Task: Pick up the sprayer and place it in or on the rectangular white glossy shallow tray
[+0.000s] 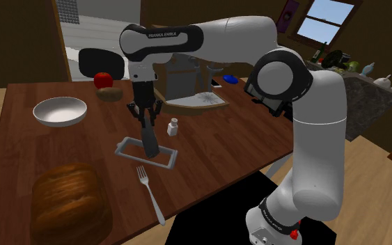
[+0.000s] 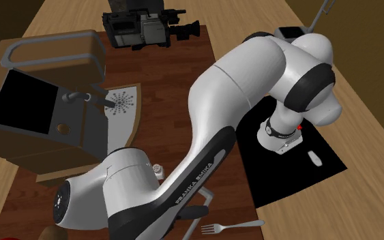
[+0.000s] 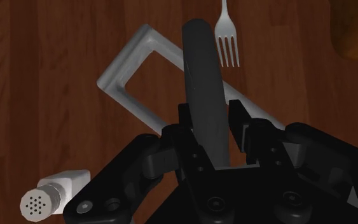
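A dark, slim, elongated sprayer [image 3: 203, 76] is clasped between my black fingers [image 3: 240, 119], so the gripper [image 3: 212, 121] is shut on it. From the shoulder view the gripper [image 1: 145, 117] hangs over the wooden table, and the sprayer [image 1: 149, 141] points down, its lower end reaching inside the white rectangular tray [image 1: 126, 147]. I cannot tell whether that end touches the tray bottom. Seen from the wrist, the tray's pale rim [image 3: 128, 63] frames bare wood below the sprayer.
A fork [image 1: 150, 193] lies just in front of the tray, and a small white shaker [image 1: 173, 127] stands beside it. Farther off are a white bowl [image 1: 60, 111], a brown loaf [image 1: 69, 203], a red fruit [image 1: 103, 79] and a machine [image 2: 47, 116] at the table's far end.
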Action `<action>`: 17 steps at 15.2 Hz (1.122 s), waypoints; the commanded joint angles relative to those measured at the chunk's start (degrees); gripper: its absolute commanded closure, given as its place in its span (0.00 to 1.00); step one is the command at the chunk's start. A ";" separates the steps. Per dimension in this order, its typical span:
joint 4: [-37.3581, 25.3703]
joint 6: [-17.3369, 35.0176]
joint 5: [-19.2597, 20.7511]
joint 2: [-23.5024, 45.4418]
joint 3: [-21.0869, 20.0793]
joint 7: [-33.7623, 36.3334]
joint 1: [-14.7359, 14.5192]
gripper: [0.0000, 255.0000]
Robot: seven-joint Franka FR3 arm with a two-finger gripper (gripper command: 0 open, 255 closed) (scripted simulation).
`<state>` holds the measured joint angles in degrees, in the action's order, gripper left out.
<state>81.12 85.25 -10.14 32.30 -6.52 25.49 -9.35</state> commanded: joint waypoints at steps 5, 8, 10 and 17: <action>1.57 2.57 0.09 0.99 0.07 -0.43 -0.13 1.00; 1.57 2.56 0.08 0.99 0.08 -0.44 -0.14 1.00; 1.57 2.56 0.08 0.99 0.09 -0.44 -0.14 1.00; -1.36 0.38 0.20 1.75 0.14 -0.25 -0.01 0.00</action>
<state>81.62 87.02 -10.04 33.55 -6.43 25.16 -9.47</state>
